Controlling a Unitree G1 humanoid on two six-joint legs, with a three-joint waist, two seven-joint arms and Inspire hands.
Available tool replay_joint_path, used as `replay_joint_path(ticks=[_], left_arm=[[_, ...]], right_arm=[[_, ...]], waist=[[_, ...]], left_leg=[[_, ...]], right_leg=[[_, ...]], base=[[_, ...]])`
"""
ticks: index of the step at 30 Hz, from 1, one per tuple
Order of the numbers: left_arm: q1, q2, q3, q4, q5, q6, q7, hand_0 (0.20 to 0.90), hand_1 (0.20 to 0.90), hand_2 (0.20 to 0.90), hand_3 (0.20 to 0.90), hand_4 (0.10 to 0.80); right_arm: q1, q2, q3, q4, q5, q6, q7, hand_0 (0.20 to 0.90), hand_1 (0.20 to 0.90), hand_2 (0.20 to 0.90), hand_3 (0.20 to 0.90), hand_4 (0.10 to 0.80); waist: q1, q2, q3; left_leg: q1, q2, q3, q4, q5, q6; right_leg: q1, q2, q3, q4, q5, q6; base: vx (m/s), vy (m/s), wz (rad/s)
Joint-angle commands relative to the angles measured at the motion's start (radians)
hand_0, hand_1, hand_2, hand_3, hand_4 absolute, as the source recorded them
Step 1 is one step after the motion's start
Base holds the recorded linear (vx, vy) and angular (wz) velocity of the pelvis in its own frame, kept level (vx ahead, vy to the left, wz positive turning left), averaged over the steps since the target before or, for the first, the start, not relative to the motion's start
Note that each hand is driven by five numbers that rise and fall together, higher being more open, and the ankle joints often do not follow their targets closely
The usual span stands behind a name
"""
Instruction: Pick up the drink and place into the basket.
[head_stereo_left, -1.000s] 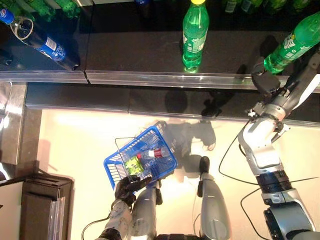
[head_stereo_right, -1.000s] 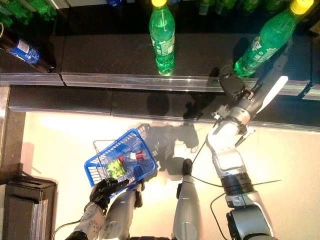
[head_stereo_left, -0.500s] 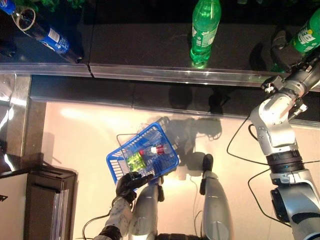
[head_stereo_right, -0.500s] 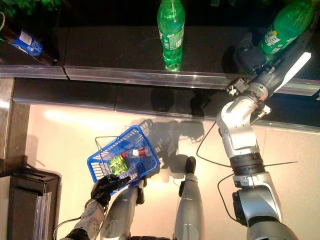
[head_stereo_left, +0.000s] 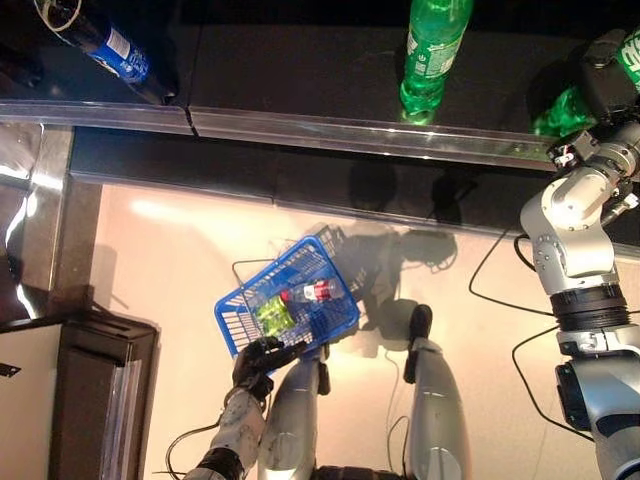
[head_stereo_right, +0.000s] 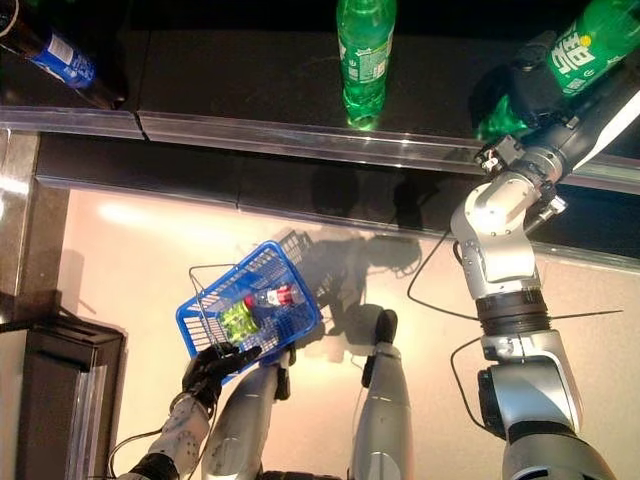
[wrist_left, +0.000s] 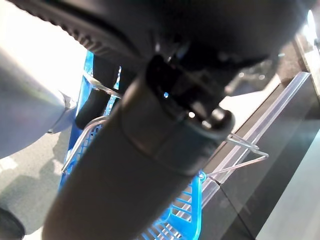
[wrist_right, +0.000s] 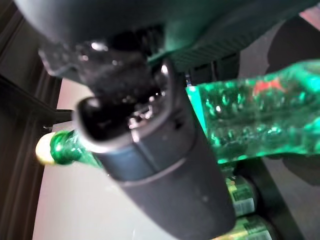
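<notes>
The green bottle (head_stereo_right: 590, 45) is up on the dark shelf (head_stereo_right: 250, 85) at the far right, leaning over, and the right hand (head_stereo_right: 530, 85) has its dark fingers closing around the lower body of it. In the right wrist view you can see the bottle (wrist_right: 260, 120) lying right across the hand with the thumb (wrist_right: 155, 165) in front of it, yellow cap poking out on one side, but the grip is still closing. Its bottom end sits just behind the shelf's shiny metal front rail (head_stereo_left: 350, 128); can't tell whether it's still touching the shelf or not.

Further along the same shelf there's a second green bottle (head_stereo_left: 432, 55) standing upright around the middle, well apart from the first one. Way over at the left end a dark cola bottle (head_stereo_left: 100, 45) with a blue label leans at an angle.

Down below, over the pale floor (head_stereo_left: 170, 260), the left hand (head_stereo_left: 255, 362) is curled shut on the wire handle of the blue basket (head_stereo_left: 240, 320). The basket is tilted and its wire handle (wrist_left: 240, 150) is held up in the left hand. Inside it already: a small greenish-yellow drink (head_stereo_left: 272, 316) and a clear bottle with a red label (head_stereo_left: 312, 292), lying next to each other.

A dark cabinet (head_stereo_left: 90, 400) stands at lower left, near the basket but not touching.
</notes>
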Motion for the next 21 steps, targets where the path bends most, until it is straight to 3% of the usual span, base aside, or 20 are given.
replay_joint_path(ticks=[1,11,21], left_arm=[[0.117,0.117,0.01,-0.093,-0.042,-0.103,-0.011,0.3,0.3,0.3,0.2,0.1],[0.134,0.109,0.069,-0.094,-0.1,-0.155,-0.033,0.3,0.3,0.3,0.2,0.1],[0.199,0.133,0.198,-0.284,-0.118,-0.236,-0.071,0.3,0.3,0.3,0.2,0.1]], right_arm=[[-0.101,-0.129,-0.047,-0.077,-0.071,-0.081,-0.004,0.3,0.3,0.3,0.2,0.1],[-0.024,-0.136,-0.09,-0.148,-0.093,-0.082,0.03,0.3,0.3,0.3,0.2,0.1],[0.286,-0.082,-0.163,-0.447,-0.172,-0.089,0.286,0.3,0.3,0.3,0.2,0.1]], waist=[[0.001,0.009,-0.018],[-0.017,0.007,-0.018],[-0.043,-0.031,-0.123]], left_leg=[[-0.038,-0.001,-0.076,0.167,-0.028,0.007],[0.054,0.005,-0.057,0.166,-0.02,0.0],[0.206,0.016,-0.028,0.047,-0.023,-0.009]], right_leg=[[0.065,-0.018,-0.06,0.02,-0.047,-0.034],[0.161,-0.026,-0.06,0.01,-0.058,-0.039],[0.308,-0.016,-0.055,-0.071,-0.065,-0.03]], base=[[0.0,0.0,0.0],[-0.01,0.048,0.01],[0.056,0.043,-0.02]])
